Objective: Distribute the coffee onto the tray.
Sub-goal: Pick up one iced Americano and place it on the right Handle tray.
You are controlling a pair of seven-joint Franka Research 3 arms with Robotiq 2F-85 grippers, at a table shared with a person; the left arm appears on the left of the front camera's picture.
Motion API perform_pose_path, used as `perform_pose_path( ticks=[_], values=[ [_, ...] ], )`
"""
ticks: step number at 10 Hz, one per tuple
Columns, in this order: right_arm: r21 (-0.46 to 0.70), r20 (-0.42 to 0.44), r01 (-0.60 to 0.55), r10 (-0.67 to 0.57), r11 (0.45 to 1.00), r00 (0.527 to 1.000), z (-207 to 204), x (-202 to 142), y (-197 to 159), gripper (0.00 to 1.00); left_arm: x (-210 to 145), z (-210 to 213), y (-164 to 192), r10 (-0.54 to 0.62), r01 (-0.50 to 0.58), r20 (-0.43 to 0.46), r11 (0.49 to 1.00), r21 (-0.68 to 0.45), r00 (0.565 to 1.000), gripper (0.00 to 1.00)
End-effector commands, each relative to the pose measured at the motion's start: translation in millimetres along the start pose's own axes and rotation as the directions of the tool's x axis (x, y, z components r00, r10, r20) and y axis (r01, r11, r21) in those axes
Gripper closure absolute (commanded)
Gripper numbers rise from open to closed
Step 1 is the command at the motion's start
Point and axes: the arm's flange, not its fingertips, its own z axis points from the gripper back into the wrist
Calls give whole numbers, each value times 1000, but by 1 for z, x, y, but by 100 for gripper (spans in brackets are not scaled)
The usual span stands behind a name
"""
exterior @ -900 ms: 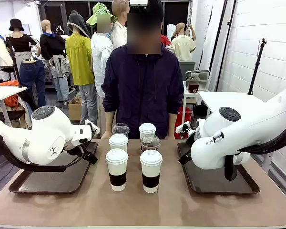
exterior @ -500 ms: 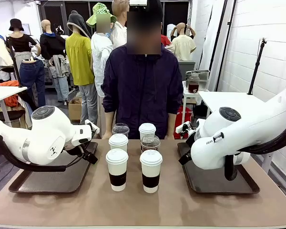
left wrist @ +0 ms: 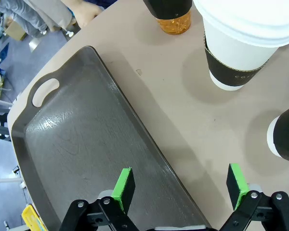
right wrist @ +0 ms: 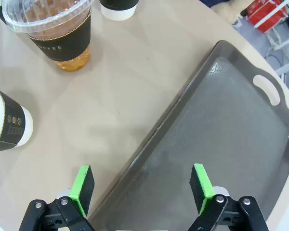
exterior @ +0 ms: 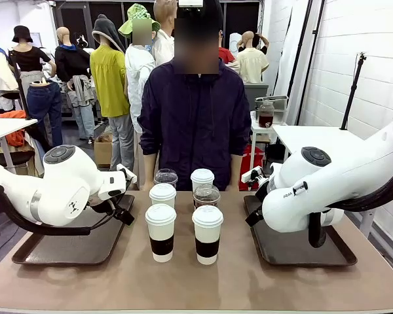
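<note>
The coffee stands in a cluster mid-table: two tall white lidded cups with brown sleeves in front (exterior: 160,232) (exterior: 207,234), two more behind (exterior: 162,195) (exterior: 202,178), and two clear dome-lidded cups (exterior: 166,177) (exterior: 206,195). A dark tray (exterior: 59,248) lies at the left, and another tray (exterior: 301,252) at the right. My left gripper (left wrist: 179,185) hangs open over the left tray's inner edge (left wrist: 77,144), a sleeved cup (left wrist: 241,48) just ahead. My right gripper (right wrist: 141,183) is open over the right tray's edge (right wrist: 221,144), a clear cup (right wrist: 58,33) ahead.
A person in a dark jacket (exterior: 196,118) stands at the far edge, right behind the cups. Both white arms (exterior: 59,190) (exterior: 314,190) hover over the trays' inner ends. Bare table runs along the front edge (exterior: 196,288).
</note>
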Motion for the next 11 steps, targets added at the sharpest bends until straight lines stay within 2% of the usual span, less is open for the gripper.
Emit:
perform_pose_path(
  ticks=[1, 3, 6, 9, 11],
  values=[
    [0, 0, 0, 0, 1000, 1000, 0, 0, 0, 0, 0, 0, 0, 0, 0, 0, 1000, 0, 1000, 0],
    [0, 0, 0, 0, 1000, 1000, 0, 0, 0, 0, 4, 9, -1, 6, -6, -5, 1000, 17, 1000, 0],
    [17, 44, -27, 27, 999, 999, 50, 13, -5, 0, 24, 46, -7, 5, -5, -12, 998, 55, 1000, 0],
    [69, 75, -87, 81, 994, 994, 97, 21, -9, 0, 42, 87, -22, 17, -17, 4, 999, 31, 1000, 0],
    [53, 105, -117, 111, 992, 988, 130, 22, -6, 0, 48, 117, -33, 21, -21, 32, 1000, 19, 999, 0]
  ],
)
